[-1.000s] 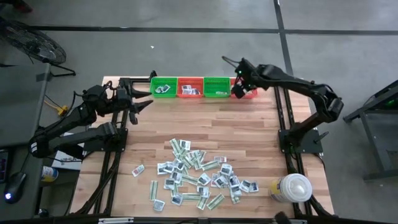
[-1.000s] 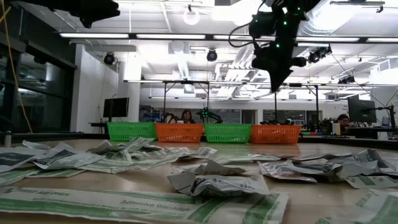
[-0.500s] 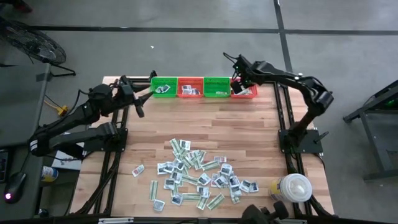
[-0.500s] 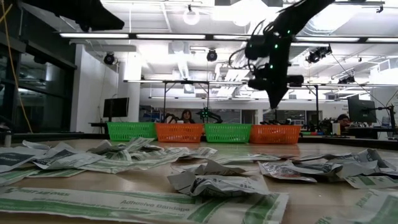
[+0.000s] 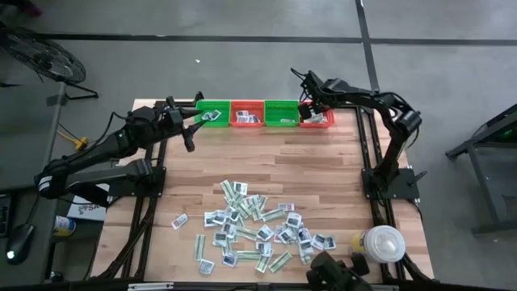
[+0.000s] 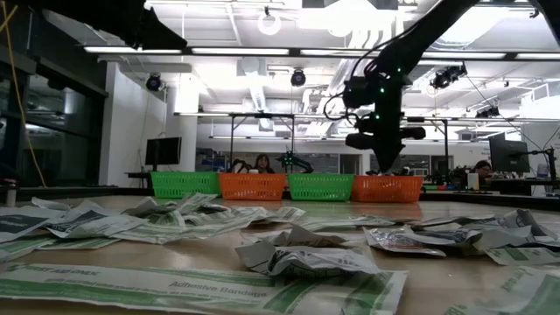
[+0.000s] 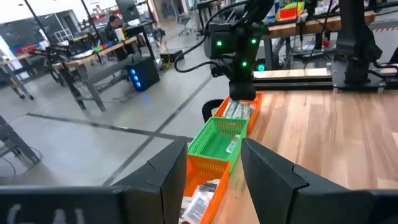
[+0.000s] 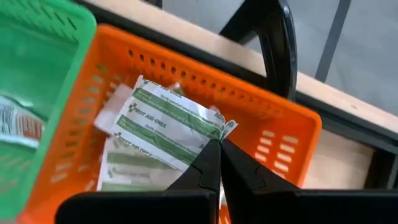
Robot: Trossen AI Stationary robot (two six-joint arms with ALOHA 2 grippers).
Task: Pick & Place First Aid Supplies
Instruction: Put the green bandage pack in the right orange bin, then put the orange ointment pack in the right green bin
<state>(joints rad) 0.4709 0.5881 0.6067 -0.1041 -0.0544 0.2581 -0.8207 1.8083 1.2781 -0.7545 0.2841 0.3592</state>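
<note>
1. High view: the right gripper (image 5: 309, 107) is at the far edge of the table (image 5: 323, 162), over the orange basket (image 5: 321, 119) at the right end of the row of four; its fingers are too small to read here. The left gripper (image 5: 191, 129) is just beside the green basket (image 5: 212, 112) at the other end. Most first aid packets (image 5: 258, 230) lie scattered well behind both grippers, toward the near edge, beside a white lidded container (image 5: 381, 242).

2. Low view: the right gripper (image 6: 383, 162) hangs just above that orange basket (image 6: 386, 188); its tips merge into a dark outline. Crumpled packets (image 6: 302, 258) fill the foreground.

3. Left wrist view: the left gripper (image 7: 214, 171) has its fingers spread, with nothing between them. Ahead lie the baskets, and beyond them the right arm (image 7: 239, 46).

4. Right wrist view: the right gripper (image 8: 216, 158) is pinched closed, its tips touching a green-striped bandage packet (image 8: 171, 121) lying in the orange basket (image 8: 280, 134); whether the packet is pinched is unclear.
</note>
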